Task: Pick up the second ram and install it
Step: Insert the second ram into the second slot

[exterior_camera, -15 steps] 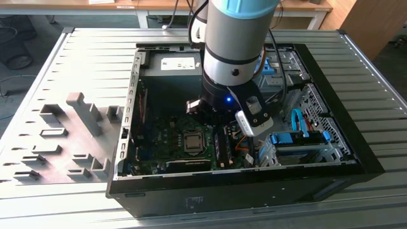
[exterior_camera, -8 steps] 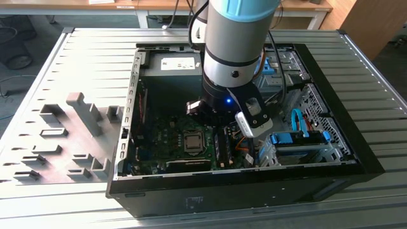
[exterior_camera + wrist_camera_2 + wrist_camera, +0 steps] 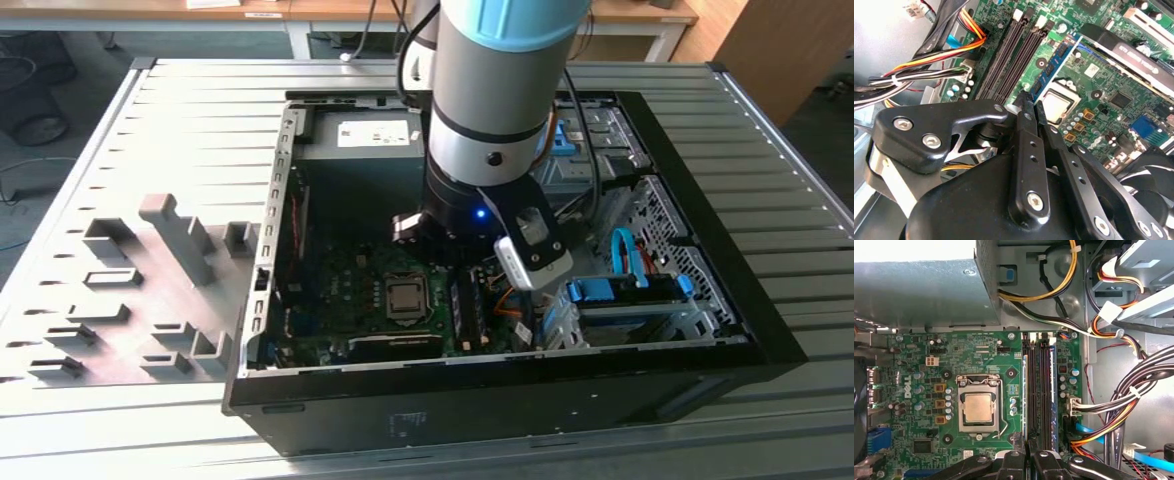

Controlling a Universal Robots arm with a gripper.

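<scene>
My gripper [image 3: 1032,101] hangs inside the open computer case [image 3: 747,330], just above the motherboard's memory slots [image 3: 1039,390]. Its two black fingers are pressed together, and the end of a thin memory stick shows between them. This thin dark memory stick [image 3: 1025,395] with blue labels [image 3: 1056,62] is held above the board near the slot nearest the processor socket [image 3: 978,407]. A second thin strip [image 3: 1053,395] runs along the outermost slot and looks like a seated stick. Of the two, the held one is the second ram. The black slots between them are bare.
Bundles of coloured cables [image 3: 1124,395] crowd the side of the slots away from the socket. A grey metal housing [image 3: 919,295] stands beyond the board. A grey fixture [image 3: 160,290] with upright blocks lies on the table at the exterior view's left. Drive bays [image 3: 627,295] fill the case's right side.
</scene>
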